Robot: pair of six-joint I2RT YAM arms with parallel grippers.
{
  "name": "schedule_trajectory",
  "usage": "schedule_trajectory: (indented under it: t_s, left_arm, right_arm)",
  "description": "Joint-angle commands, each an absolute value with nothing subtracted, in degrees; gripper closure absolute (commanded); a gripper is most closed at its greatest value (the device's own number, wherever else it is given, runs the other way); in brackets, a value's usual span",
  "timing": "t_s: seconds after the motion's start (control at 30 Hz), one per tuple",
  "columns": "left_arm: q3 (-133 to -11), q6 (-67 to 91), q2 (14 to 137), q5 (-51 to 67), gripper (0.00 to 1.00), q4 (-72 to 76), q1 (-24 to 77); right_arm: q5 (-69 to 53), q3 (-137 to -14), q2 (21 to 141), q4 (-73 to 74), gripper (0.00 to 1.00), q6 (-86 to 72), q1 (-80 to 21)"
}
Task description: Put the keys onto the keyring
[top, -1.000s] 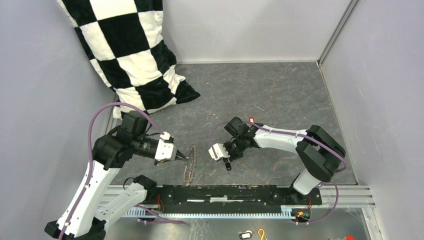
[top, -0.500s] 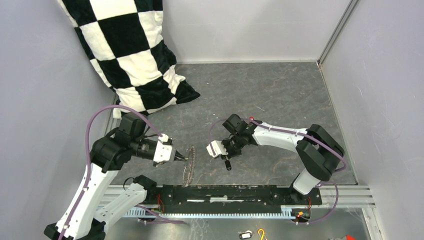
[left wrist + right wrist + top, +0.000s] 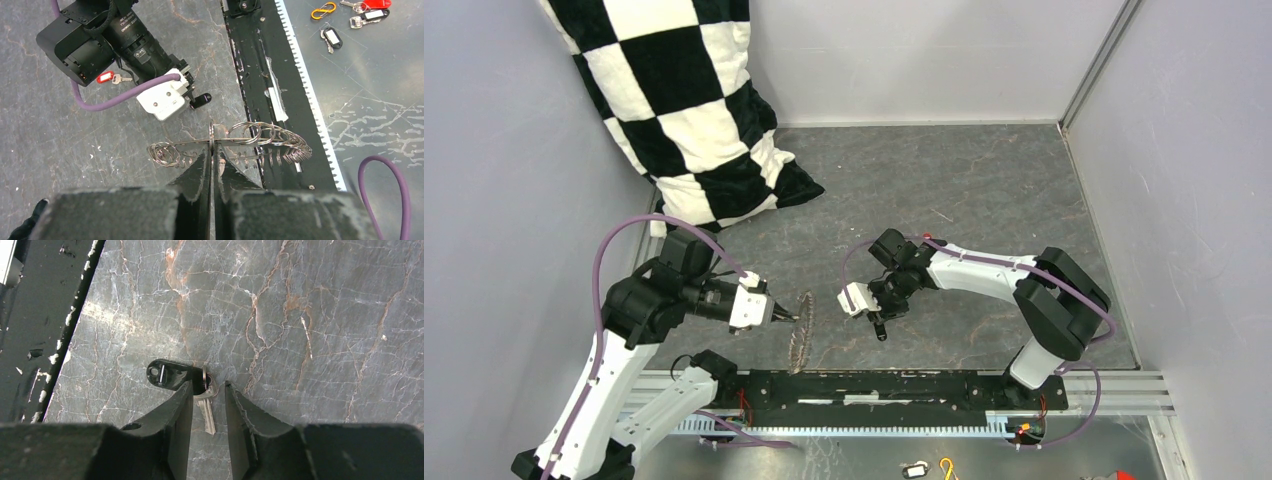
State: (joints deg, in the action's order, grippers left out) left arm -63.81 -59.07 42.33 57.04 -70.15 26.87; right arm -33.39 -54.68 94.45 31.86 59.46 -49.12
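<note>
table (image 3: pixel 984 200): grey marbled slab, hard and slick. a dropped key could skid well away here.
left gripper (image 3: pixel 212 152): clenched hard on the keyring, a thin edge-on pinch. any sideways shove could twist the wire out.
right gripper (image 3: pixel 208 390): jaws part-way apart around the black key. can't tell whether they truly pinch it.
keyring (image 3: pixel 287 145): thin grey wire hoop fringed with small steel rings, held up in the left jaws. looks springy, may flex away when pushed.
black key (image 3: pixel 172 375): flat plastic tag, slim metal blade. a loose hold means a swing or a drop.
red key (image 3: pixel 106 77): lying flat on the table, well apart from the keyring.
</note>
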Motion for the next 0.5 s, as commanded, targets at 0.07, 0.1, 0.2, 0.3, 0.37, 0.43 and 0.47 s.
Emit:
schedule_trajectory:
  t_s: [0.07, 0.1, 0.2, 0.3, 0.37, 0.43, 0.47]
  left_arm:
    - [-64.51, -61.62, 41.75, 58.05, 0.98, -69.08, 26.98]
    - [-64.51, -61.69, 41.75, 58.05, 0.98, -69.06, 26.98]
    - [-64.42, -61.71, 41.66, 58.01, 0.98, -69.03, 26.98]
    - [-64.40, -62.03, 41.70, 58.00, 0.98, -69.09, 27.03]
    - [-64.42, -62.18, 41.79, 57.95, 0.98, -69.06, 26.98]
    - [-64.42, -62.20, 41.84, 57.98, 0.98, -69.10, 26.99]
    - [-64.42, -62.19, 41.84, 57.99, 0.98, -69.07, 26.98]
  right_arm:
    - [-34.56, -55.86, 93.97, 32.67, 0.64, 60.93, -49.22]
    - [-34.62, -55.81, 94.09, 32.70, 0.64, 60.90, -49.26]
    - [-35.63, -55.55, 94.36, 32.44, 0.64, 60.74, -49.23]
    - [-35.92, -55.42, 94.65, 32.22, 0.64, 60.52, -49.27]
    - [-36.00, -55.51, 94.95, 32.42, 0.64, 60.58, -49.31]
    - [-36.08, -55.46, 95.16, 32.52, 0.64, 60.61, -49.29]
    - [-36.27, -55.39, 95.28, 32.53, 0.64, 60.77, -49.30]
